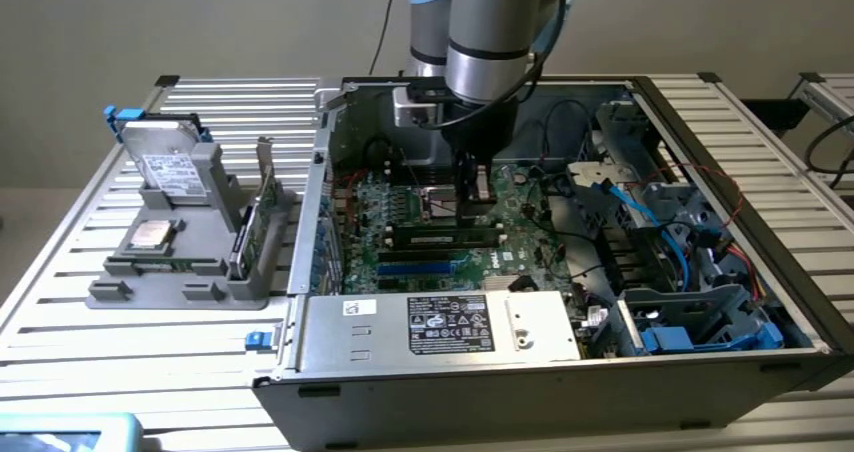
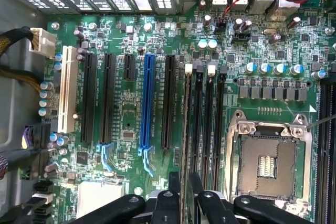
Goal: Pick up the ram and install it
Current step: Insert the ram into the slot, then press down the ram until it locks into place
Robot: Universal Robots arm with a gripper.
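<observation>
The ram (image 2: 186, 124) is a thin green stick seen edge-on, standing in the memory slot furthest from the empty CPU socket (image 2: 268, 166). In the exterior view the ram (image 1: 447, 238) lies along its slot in the middle of the motherboard, dark with a white label. My gripper (image 2: 186, 188) hangs right above one end of it, open, with a black finger (image 2: 173, 195) on each side of the stick and a slim gap to it. The gripper (image 1: 474, 210) reaches straight down into the open computer case (image 1: 561, 397).
Three empty black memory slots (image 2: 209, 124) run beside the ram. Black and blue expansion slots (image 2: 148, 103) lie further off. A power supply (image 1: 441, 324) fills the case's front. Cables and a drive cage (image 1: 694, 322) crowd the exterior view's right. A grey fixture (image 1: 174, 282) holds a hard drive (image 1: 167, 167) and a green card (image 1: 260, 212).
</observation>
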